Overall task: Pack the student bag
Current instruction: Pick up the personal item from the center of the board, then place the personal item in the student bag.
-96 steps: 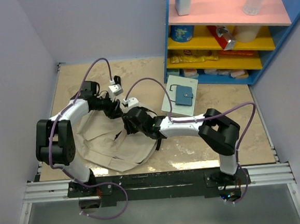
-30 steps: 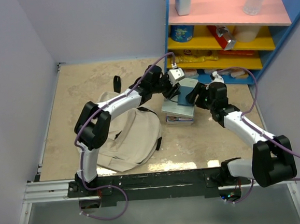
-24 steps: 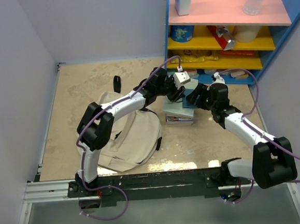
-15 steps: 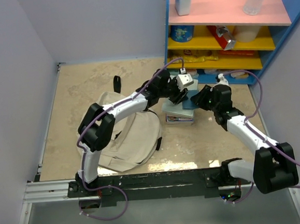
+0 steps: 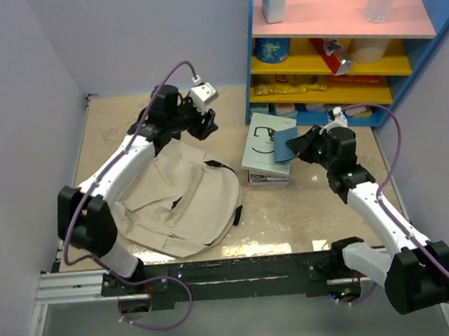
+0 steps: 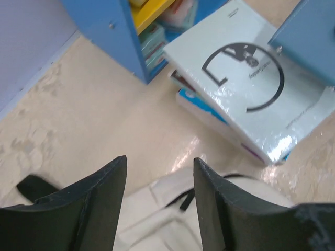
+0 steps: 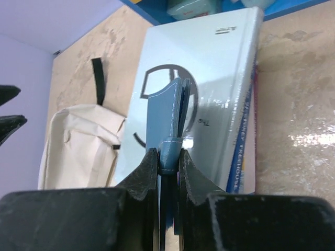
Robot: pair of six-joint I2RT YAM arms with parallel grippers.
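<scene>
The beige student bag (image 5: 181,193) lies flat on the floor at the left, with black straps; it also shows in the left wrist view (image 6: 168,210) and the right wrist view (image 7: 78,147). My left gripper (image 5: 206,123) is open and empty, hovering above the bag's far edge (image 6: 159,163). My right gripper (image 5: 304,147) is shut on a small blue case (image 5: 285,143), held on edge above a pale book (image 5: 263,143) that tops a short stack. In the right wrist view the jaws (image 7: 168,155) pinch the case's clasp edge over that book (image 7: 214,83).
A blue shelf unit (image 5: 340,50) with yellow and pink shelves holding packets and bottles stands behind the books; its corner post (image 6: 107,29) is close ahead of the left gripper. A black strap loop (image 7: 97,78) sticks out from the bag's far end. Pale lavender walls enclose the floor.
My left arm has pulled back from the book stack, leftward, to above the bag's far edge. My right gripper has taken the blue case and raised it on edge off the pale book.
</scene>
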